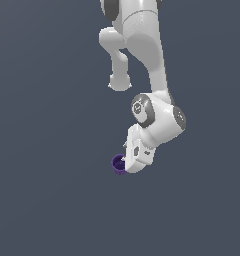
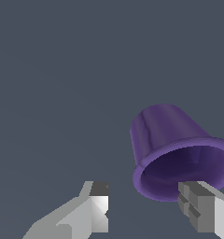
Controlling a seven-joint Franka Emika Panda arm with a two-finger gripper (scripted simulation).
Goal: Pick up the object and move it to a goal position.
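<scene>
Just below center in the exterior view, the small purple cup (image 1: 118,164) sits at roughly 9 o'clock from the white gripper (image 1: 126,161), touching or nearly touching the gripper body; contact not resolvable at this size. Arm (image 1: 149,55) comes down from 12 o'clock, bends at the grey-capped wrist joint (image 1: 142,109), and the hand angles toward 7 o'clock. Surface under everything is a flat slate-grey table (image 1: 42,200), no markings.

Wrist view: jaws apart, wide gap between the two fingertips (image 2: 99,200). Cup (image 2: 177,151) stands upright, flared open rim facing the camera, closed narrower end pointing away. Inside of the cup is dark purple, outer wall lighter with a soft sheen. One fingertip (image 2: 193,205) overlaps the lower rim of the cup at about 5 o'clock of the opening; the other fingertip stands well clear of it over bare table (image 2: 62,93). Cup is not between the jaws, it sits off toward one finger's side. Gripper (image 2: 144,203) holds nothing.
</scene>
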